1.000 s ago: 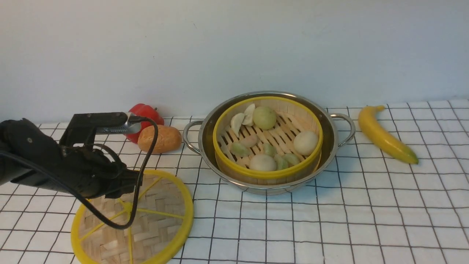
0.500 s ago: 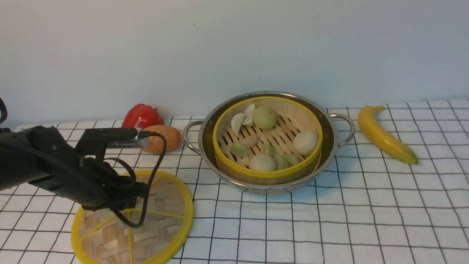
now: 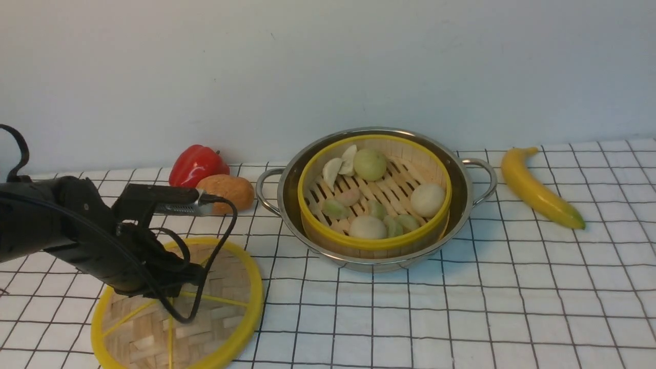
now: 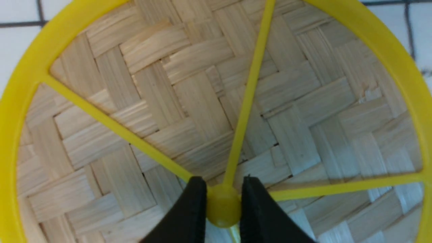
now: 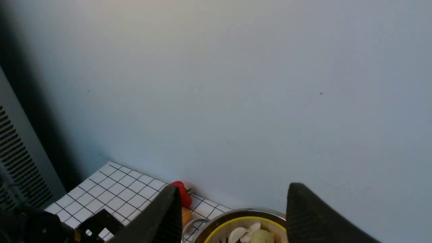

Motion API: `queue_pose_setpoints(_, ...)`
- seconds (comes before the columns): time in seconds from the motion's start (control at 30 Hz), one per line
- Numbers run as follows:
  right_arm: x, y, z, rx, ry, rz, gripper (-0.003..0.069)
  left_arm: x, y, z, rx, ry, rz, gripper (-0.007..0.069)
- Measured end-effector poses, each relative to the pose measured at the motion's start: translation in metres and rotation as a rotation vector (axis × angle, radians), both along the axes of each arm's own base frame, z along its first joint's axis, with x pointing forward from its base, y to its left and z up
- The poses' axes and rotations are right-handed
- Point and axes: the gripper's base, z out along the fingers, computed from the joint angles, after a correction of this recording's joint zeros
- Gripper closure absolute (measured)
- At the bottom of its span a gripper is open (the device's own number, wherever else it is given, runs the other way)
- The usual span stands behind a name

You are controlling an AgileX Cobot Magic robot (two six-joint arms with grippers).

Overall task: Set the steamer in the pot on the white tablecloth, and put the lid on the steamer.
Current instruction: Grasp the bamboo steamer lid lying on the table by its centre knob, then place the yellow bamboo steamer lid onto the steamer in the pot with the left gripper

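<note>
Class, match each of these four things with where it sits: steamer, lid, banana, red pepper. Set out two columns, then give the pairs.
Column one:
1 steamer
2 lid
3 banana
4 red pepper

Column two:
A right of the pot
B inside the pot
C left of the pot, at the back
D gripped at its centre knob by the left gripper

Pairs: 1-B; 2-D; 3-A; 4-C

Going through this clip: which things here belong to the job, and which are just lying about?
Job:
round bamboo steamer with yellow rim, sitting in the shiny steel pot
flat woven bamboo lid, its centre knob pinched by the left gripper
white grid tablecloth

Lying about:
red bell pepper
brown bread roll
yellow banana
</note>
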Motion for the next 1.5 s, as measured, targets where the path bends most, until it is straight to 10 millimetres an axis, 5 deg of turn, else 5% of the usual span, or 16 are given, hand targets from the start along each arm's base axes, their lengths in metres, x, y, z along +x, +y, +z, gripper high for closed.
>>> queue_pose_setpoints(0.23, 0.001, -0.002, 0.000, -0.018, -0.007, -0.026, 0.0242, 0.021, 0.000, 0.084, 0.096, -0.100, 0.006, 0.0508)
queue_pose_setpoints(0.37, 0.001, -0.002, 0.000, -0.018, -0.007, -0.026, 0.0242, 0.040, -0.051, 0.142, 0.072, -0.264, -0.127, 0.0508)
queue_pose_setpoints(0.47, 0.001, -0.002, 0.000, -0.018, -0.007, -0.026, 0.0242, 0.053, -0.091, 0.152, 0.045, -0.308, -0.212, 0.0508)
queue_pose_setpoints(0.6, 0.001, -0.002, 0.000, -0.014, -0.005, -0.020, 0.0242, 0.073, -0.142, 0.145, 0.022, -0.298, -0.298, 0.0508)
queue_pose_setpoints(0.63, 0.001, -0.001, 0.000, -0.011, -0.004, -0.016, 0.0242, 0.083, -0.164, 0.130, 0.028, -0.265, -0.337, 0.0508)
queue_pose_setpoints(0.83, 0.000, -0.001, 0.000, -0.004, -0.002, -0.007, 0.0242, 0.106, -0.210, 0.097, 0.082, -0.216, -0.415, 0.0508)
queue_pose_setpoints(1.5, 0.000, -0.001, 0.000, -0.001, 0.000, -0.005, 0.0242, 0.127, -0.236, 0.062, 0.064, -0.223, -0.438, 0.0508)
